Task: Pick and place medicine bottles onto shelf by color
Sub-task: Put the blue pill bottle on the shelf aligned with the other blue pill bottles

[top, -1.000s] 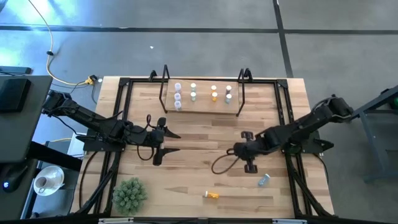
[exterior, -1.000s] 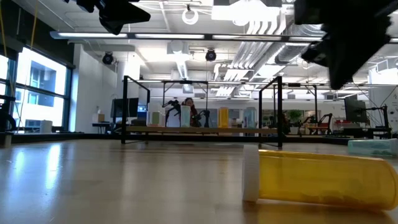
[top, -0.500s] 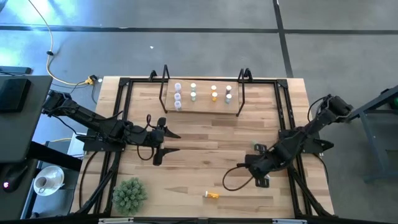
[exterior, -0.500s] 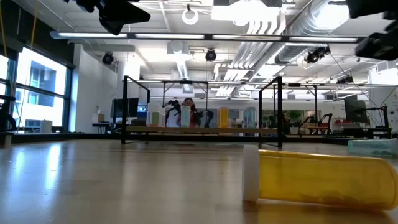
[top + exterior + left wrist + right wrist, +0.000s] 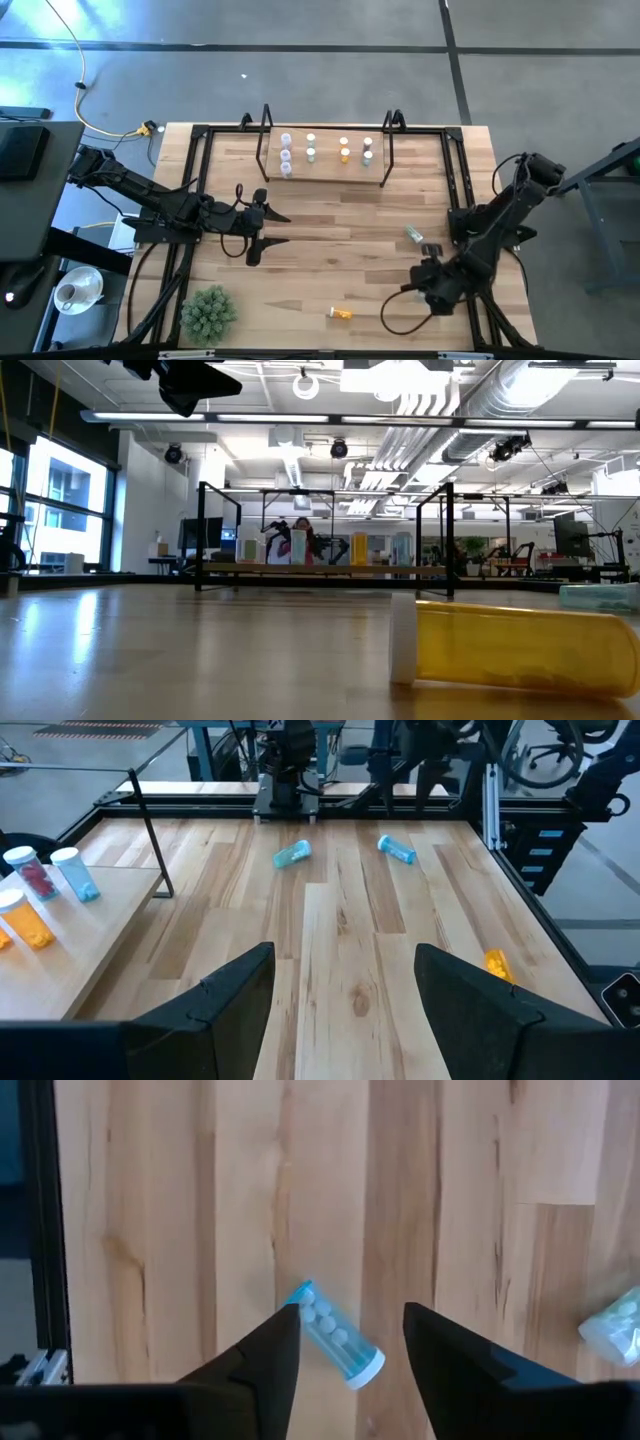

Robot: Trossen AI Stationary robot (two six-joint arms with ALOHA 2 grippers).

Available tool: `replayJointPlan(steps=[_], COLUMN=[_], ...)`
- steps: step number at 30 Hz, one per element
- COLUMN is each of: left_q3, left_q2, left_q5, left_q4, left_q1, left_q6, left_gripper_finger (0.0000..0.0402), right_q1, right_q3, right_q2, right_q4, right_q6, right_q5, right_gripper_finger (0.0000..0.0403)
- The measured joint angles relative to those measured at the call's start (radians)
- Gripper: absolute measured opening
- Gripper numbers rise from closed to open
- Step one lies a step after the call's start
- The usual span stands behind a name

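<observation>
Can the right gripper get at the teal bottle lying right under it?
Probably yes. The right gripper hangs over the lying teal bottle with its fingers parted, one on each side of it, and only bare table around it. A second teal bottle lies apart, off to one side.

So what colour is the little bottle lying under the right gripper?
Teal-blue bottle with white pills inside, clearest in the right wrist view.

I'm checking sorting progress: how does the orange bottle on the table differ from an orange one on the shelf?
The table bottle lies on its side near the front edge; the shelf bottle stands upright among other bottles. Both are orange with white caps.
</observation>
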Motion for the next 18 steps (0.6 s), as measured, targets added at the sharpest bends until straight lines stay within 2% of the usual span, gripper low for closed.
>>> replayJointPlan(steps=[7,18], left_q3=[0.000,0.000], left_q2=[0.000,0.000], left_q5=[0.000,0.000], left_q4=[0.000,0.006], left_q1=[0.000,0.000], left_q6=[0.000,0.000], left_gripper_finger=[0.0232,0.0232], right_q1=[0.058,0.080], right_q3=[0.000,0.000], right_q2=[0.042,0.161], right_q4=[0.001,0.017], right_q6=[0.007,-0.053], right_q5=[0.001,-0.019], right_gripper_finger=[0.0172,0.0172])
